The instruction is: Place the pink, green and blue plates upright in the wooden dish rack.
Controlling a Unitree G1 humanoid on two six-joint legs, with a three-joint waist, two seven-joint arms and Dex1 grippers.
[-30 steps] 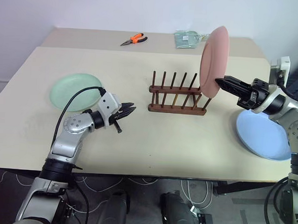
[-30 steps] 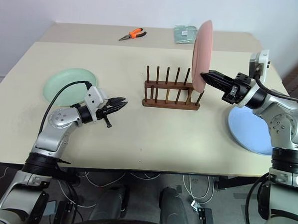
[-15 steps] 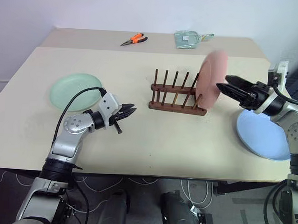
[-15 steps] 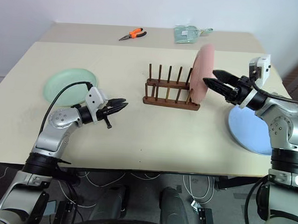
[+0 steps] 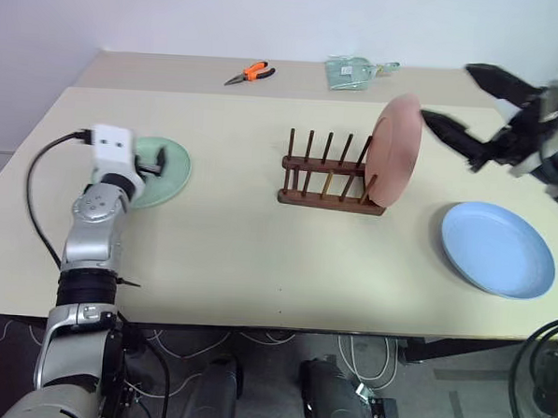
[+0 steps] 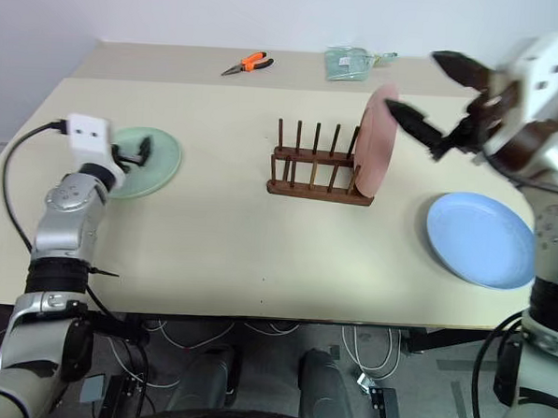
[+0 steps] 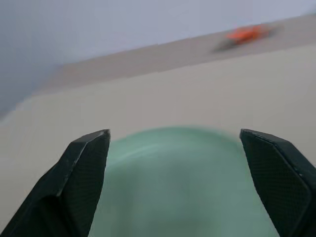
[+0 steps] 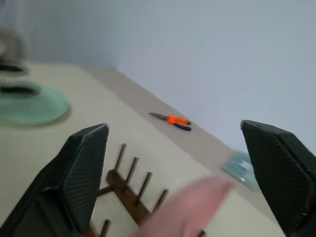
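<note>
Left gripper (image 7: pixel 175 163): fingers wide apart, empty, over green plate (image 5: pixel 159 170) flat on tabletop (image 5: pixel 258 255). Wooden dish rack (image 5: pixel 332 179): pink plate (image 5: pixel 396 150) upright at right end. Right gripper (image 5: pixel 471 107): fingers spread, empty, raised beside pink plate. Blue plate (image 5: pixel 498 249): flat, far right.

The wooden dish rack (image 5: pixel 332 179) stands mid-table (image 5: pixel 258 255). One plate (image 5: pixel 397 152) stands upright in its right end; another (image 5: pixel 159 170) lies far left, a third (image 5: pixel 498 249) right, pliers (image 5: pixel 250 74) behind.

Salmon pink plate (image 5: pixel 397 148), mint green plate (image 5: pixel 165 170), light blue plate (image 5: pixel 498 249), dark brown rack (image 5: pixel 331 180), beige desk (image 5: pixel 248 254), orange-handled pliers (image 5: pixel 250 74).
</note>
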